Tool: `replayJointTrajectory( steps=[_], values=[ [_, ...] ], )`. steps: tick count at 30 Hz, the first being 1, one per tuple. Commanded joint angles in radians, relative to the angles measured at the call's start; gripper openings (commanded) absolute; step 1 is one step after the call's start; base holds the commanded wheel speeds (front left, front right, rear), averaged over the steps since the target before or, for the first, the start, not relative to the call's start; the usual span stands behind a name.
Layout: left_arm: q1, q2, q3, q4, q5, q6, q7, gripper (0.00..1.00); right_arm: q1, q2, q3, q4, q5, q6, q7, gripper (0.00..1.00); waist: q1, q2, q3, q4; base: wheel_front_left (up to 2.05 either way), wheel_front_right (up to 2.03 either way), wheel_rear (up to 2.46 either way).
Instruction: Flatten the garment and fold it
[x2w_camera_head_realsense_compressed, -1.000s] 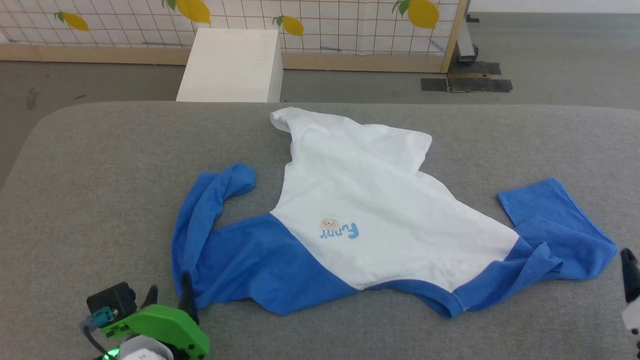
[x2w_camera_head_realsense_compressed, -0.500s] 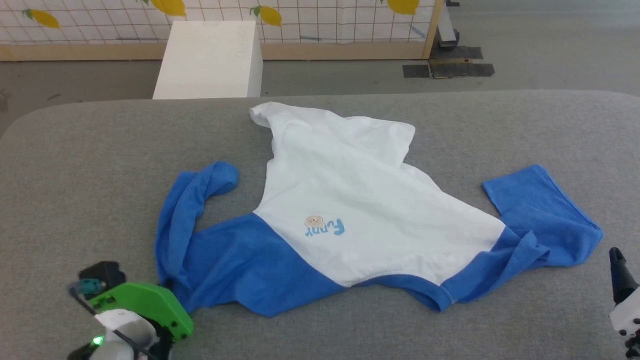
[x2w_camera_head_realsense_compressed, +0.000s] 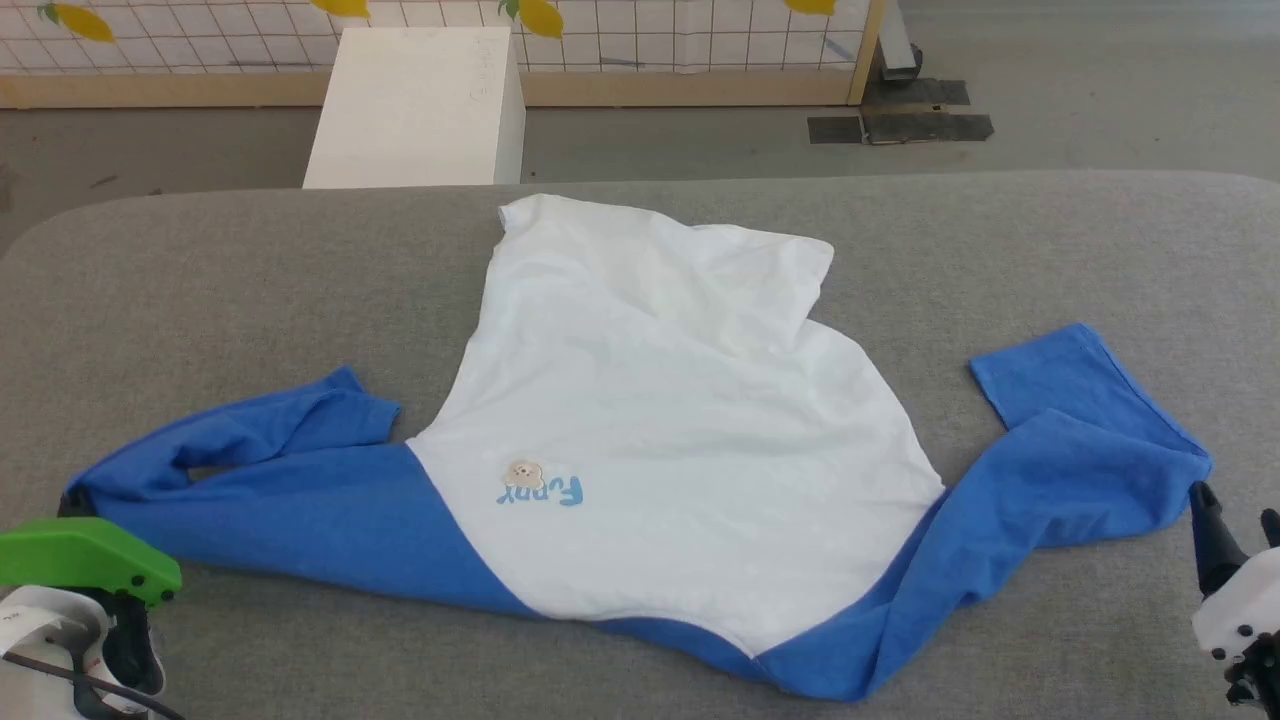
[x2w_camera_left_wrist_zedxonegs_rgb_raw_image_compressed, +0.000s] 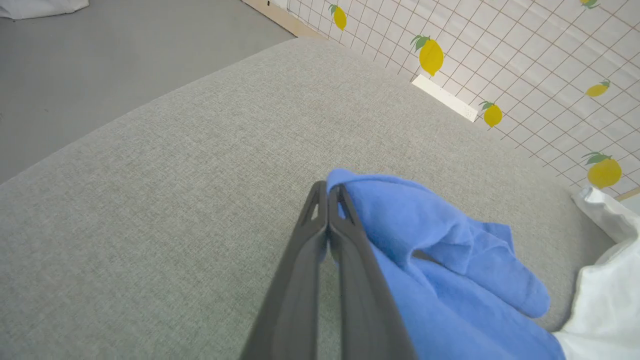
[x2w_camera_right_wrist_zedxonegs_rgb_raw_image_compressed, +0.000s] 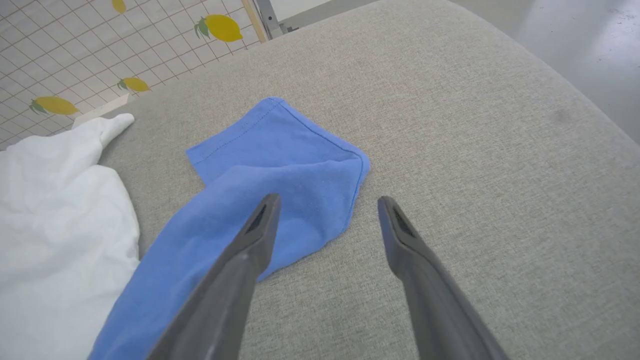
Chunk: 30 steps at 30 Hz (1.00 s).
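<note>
The garment (x2w_camera_head_realsense_compressed: 650, 400), a white T-shirt with blue sleeves and shoulders and small "Funny" lettering (x2w_camera_head_realsense_compressed: 545, 490), lies spread on the grey padded table (x2w_camera_head_realsense_compressed: 200, 270), neck side toward me. My left gripper (x2w_camera_head_realsense_compressed: 72, 505) sits at the lower left, shut on a fold partway along the left blue sleeve (x2w_camera_left_wrist_zedxonegs_rgb_raw_image_compressed: 400, 215); in the left wrist view its fingertips (x2w_camera_left_wrist_zedxonegs_rgb_raw_image_compressed: 327, 187) are pressed together with blue cloth at the tip. My right gripper (x2w_camera_head_realsense_compressed: 1238, 520) stands open just beside the right blue sleeve (x2w_camera_right_wrist_zedxonegs_rgb_raw_image_compressed: 280, 165), its fingers (x2w_camera_right_wrist_zedxonegs_rgb_raw_image_compressed: 270, 210) straddling the sleeve's near corner without touching it.
A white box (x2w_camera_head_realsense_compressed: 415, 110) stands on the floor behind the table. Further back runs a lemon-print grid panel with a wooden frame (x2w_camera_head_realsense_compressed: 700, 85). Dark tape patches (x2w_camera_head_realsense_compressed: 900, 125) mark the floor. The table's rounded edge (x2w_camera_left_wrist_zedxonegs_rgb_raw_image_compressed: 150, 100) is close on my left.
My left gripper has closed on the left sleeve and drawn it out to the left, straightening it and shifting the shirt's body left. The right sleeve's folds have smoothed. The camera tilted slightly.
</note>
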Motion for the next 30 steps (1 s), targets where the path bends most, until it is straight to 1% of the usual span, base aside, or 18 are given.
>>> replayJointTrajectory(
  steps=[1, 2, 4, 6, 7, 9, 11, 13, 15, 18, 20, 23, 24, 27, 30],
  values=[
    [-0.014, 0.001, 0.001, 0.015, -0.015, -0.001, 0.003, 0.66, -0.012, 0.000, 0.009, 0.007, -0.004, -0.002, -0.001, 1.00, 0.0000, 0.0000, 0.000, 0.001, 0.00, 0.00, 0.00],
    [-0.012, -0.003, 0.000, 0.021, -0.019, -0.004, 0.004, 1.00, -0.013, 0.000, 0.013, 0.009, -0.004, -0.002, 0.000, 1.00, 0.0000, 0.0000, 0.000, 0.001, 0.00, 0.00, 0.00],
    [-0.010, -0.022, 0.002, 0.021, -0.039, -0.018, -0.002, 1.00, -0.016, 0.000, 0.021, 0.012, -0.005, -0.002, 0.002, 1.00, 0.0000, 0.0000, 0.001, 0.002, 0.00, 0.00, 0.00],
    [-0.004, -0.038, 0.010, -0.009, -0.048, -0.033, -0.046, 1.00, -0.023, 0.000, 0.031, 0.010, -0.007, -0.002, 0.002, 1.00, 0.0000, 0.0000, 0.003, 0.003, 0.00, 0.00, 0.00],
    [0.004, -0.047, 0.015, -0.039, -0.050, -0.047, -0.085, 1.00, -0.028, 0.000, 0.037, 0.005, -0.008, -0.002, 0.001, 1.00, 0.0000, 0.0000, 0.002, 0.003, 0.00, 0.00, 0.00],
    [0.031, -0.048, 0.012, -0.106, -0.008, -0.061, -0.192, 1.00, -0.034, 0.000, 0.047, -0.008, -0.013, -0.002, 0.003, 1.00, 0.0000, 0.0000, 0.001, 0.005, 0.00, 0.00, 0.00],
    [0.070, -0.051, -0.015, -0.178, 0.051, -0.082, -0.275, 1.00, -0.037, 0.000, 0.057, -0.022, -0.013, -0.002, 0.010, 1.00, 0.0000, 0.0000, -0.001, 0.011, 0.00, 0.00, 0.00],
    [0.121, -0.065, -0.056, -0.243, 0.114, -0.095, -0.303, 1.00, -0.035, 0.000, 0.070, -0.038, -0.013, -0.002, 0.019, 1.00, 0.0000, 0.0000, -0.003, 0.018, 0.00, 0.00, 0.00],
    [0.172, -0.088, -0.092, -0.295, 0.165, -0.099, -0.314, 1.00, -0.032, 0.000, 0.084, -0.053, -0.014, -0.002, 0.028, 1.00, 0.0000, 0.0000, -0.004, 0.023, 0.00, 0.00, 0.00],
    [0.231, -0.127, -0.139, -0.339, 0.207, -0.101, -0.318, 1.00, -0.034, 0.000, 0.108, -0.066, -0.029, -0.002, 0.058, 1.00, 0.0000, 0.0000, -0.005, 0.031, 0.00, 0.00, 0.00],
    [0.256, -0.148, -0.166, -0.354, 0.220, -0.104, -0.319, 1.00, -0.061, 0.000, 0.125, -0.066, -0.077, -0.002, 0.101, 1.00, 0.0000, 0.0000, 0.000, 0.031, 0.00, 0.00, 0.00],
    [0.259, -0.159, -0.202, -0.358, 0.228, -0.119, -0.319, 1.00, -0.158, 0.000, 0.179, -0.036, -0.206, -0.002, 0.197, 1.00, 0.0000, 0.0000, 0.018, 0.027, 0.00, 0.00, 0.00],
    [0.253, -0.161, -0.210, -0.357, 0.228, -0.123, -0.317, 1.00, -0.197, 0.000, 0.196, -0.020, -0.228, -0.002, 0.219, 1.00, 0.0000, 0.0000, 0.026, 0.028, 0.00, 0.00, 0.00],
    [0.222, -0.165, -0.233, -0.346, 0.227, -0.135, -0.311, 1.00, -0.318, 0.000, 0.269, 0.075, -0.347, -0.002, 0.290, 1.00, 0.0000, 0.0000, 0.052, 0.038, 0.00, 0.00, 0.00],
    [0.187, -0.168, -0.253, -0.331, 0.228, -0.146, -0.305, 1.00, -0.396, -0.010, 0.305, 0.180, -0.427, -0.002, 0.328, 1.00, 0.0000, 0.0000, 0.078, 0.063, 0.00, 0.00, 0.00]
  ],
)
